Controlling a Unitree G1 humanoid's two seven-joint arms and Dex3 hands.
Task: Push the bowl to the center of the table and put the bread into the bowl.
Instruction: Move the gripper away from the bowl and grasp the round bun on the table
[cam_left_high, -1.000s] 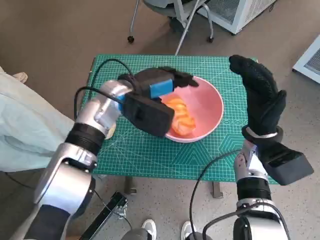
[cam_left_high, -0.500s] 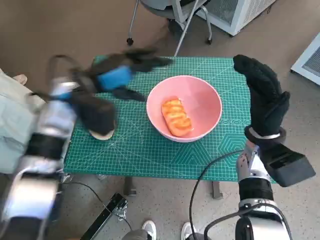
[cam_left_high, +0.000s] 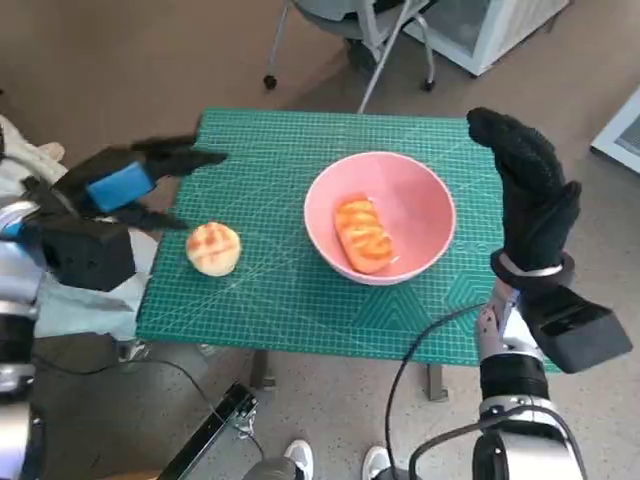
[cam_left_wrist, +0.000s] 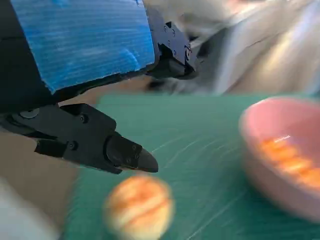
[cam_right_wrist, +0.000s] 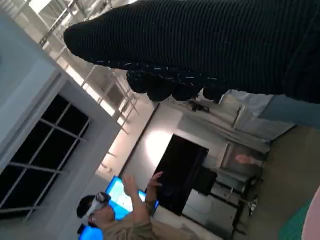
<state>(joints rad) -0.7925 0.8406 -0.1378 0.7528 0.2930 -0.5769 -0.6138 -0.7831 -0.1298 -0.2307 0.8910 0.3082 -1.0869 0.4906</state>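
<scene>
A small table covered by a green cutting mat stands on a grey-brown floor, with chair legs visible beyond its far edge. The pink bowl sits on the mat, somewhat to the robot's right of the middle, and an elongated glazed bread lies inside it. A second, round bun rests on the mat near the left edge, well apart from the bowl.

The left hand hovers over the table's left edge, just beside the round bun but not touching it; its fingers are spread and hold nothing, as the left wrist view confirms. The right hand is raised upright beside the bowl's right side, fingers extended and apart from the rim, holding nothing. In the right wrist view a person is seen in the background.

Judged progress: one bread already rests in the bowl, and the bowl appears close to the table's centre, though perhaps slightly off it. If the round bun also counts as bread, it is not yet placed.
</scene>
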